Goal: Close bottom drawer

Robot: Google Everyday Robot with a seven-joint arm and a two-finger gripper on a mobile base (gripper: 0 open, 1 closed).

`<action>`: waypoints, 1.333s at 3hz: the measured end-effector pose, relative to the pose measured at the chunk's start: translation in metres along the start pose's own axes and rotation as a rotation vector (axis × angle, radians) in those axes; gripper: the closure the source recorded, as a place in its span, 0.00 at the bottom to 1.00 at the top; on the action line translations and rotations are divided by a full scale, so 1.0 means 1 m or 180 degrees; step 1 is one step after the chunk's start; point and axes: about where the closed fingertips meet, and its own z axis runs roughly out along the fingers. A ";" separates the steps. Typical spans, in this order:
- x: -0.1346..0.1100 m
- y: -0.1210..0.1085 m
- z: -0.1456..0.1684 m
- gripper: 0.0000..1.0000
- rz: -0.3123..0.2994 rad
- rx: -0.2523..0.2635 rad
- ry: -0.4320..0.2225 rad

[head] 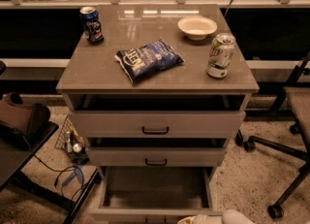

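Note:
The bottom drawer (155,191) of the grey-beige cabinet (72,80) is pulled far out. Its deep rectangular tray looks empty, and its front rim (145,213) lies at the lower edge of the view. The top of the handle shows at that edge. The middle drawer (193,156) and the top drawer (111,122), each with a black bar handle, stand slightly out. The yellowish fingertip and pale arm of my gripper (218,217) show at the bottom edge, in front of the drawer's right half.
On the cabinet top are a blue chip bag (147,59), a dark blue can (91,24), a green-white can (220,56) and a white bowl (197,26). An office chair base (276,155) stands to the right. A dark seat (22,121) and cables (68,174) are to the left.

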 end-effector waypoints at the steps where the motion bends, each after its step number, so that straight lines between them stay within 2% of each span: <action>1: 0.000 0.000 0.000 1.00 0.0000 0.0000 0.0000; 2: -0.015 -0.034 0.013 1.00 -0.0098 0.0081 -0.0047; 3: -0.026 -0.052 0.022 1.00 -0.0150 0.0119 -0.0088; 4: -0.047 -0.091 0.043 1.00 -0.0252 0.0148 -0.0140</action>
